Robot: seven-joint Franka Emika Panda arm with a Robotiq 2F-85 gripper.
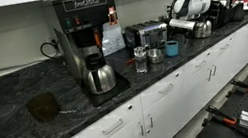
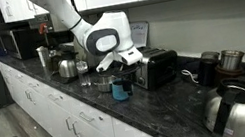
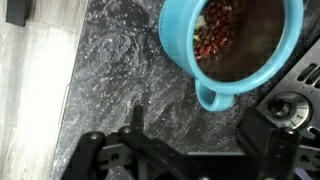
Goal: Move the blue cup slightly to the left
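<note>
The blue cup (image 1: pixel 172 48) stands on the dark stone counter in front of a black toaster, also seen in an exterior view (image 2: pixel 119 89). In the wrist view the blue cup (image 3: pixel 230 40) fills the upper right, with a handle pointing toward me and reddish-brown contents inside. My gripper (image 3: pixel 200 140) is open and empty, its two black fingers apart just short of the cup's handle. In both exterior views the gripper (image 1: pixel 176 17) (image 2: pixel 112 68) hangs a little above the cup without touching it.
A clear glass (image 1: pixel 141 61) and a small silver cup (image 1: pixel 154 56) stand close beside the blue cup. The black toaster (image 2: pixel 158 67) is right behind it. A coffee maker (image 1: pixel 87 29) with a steel carafe (image 1: pixel 100 78), kettles (image 2: pixel 233 110) and the counter's front edge (image 1: pixel 166 80) are nearby.
</note>
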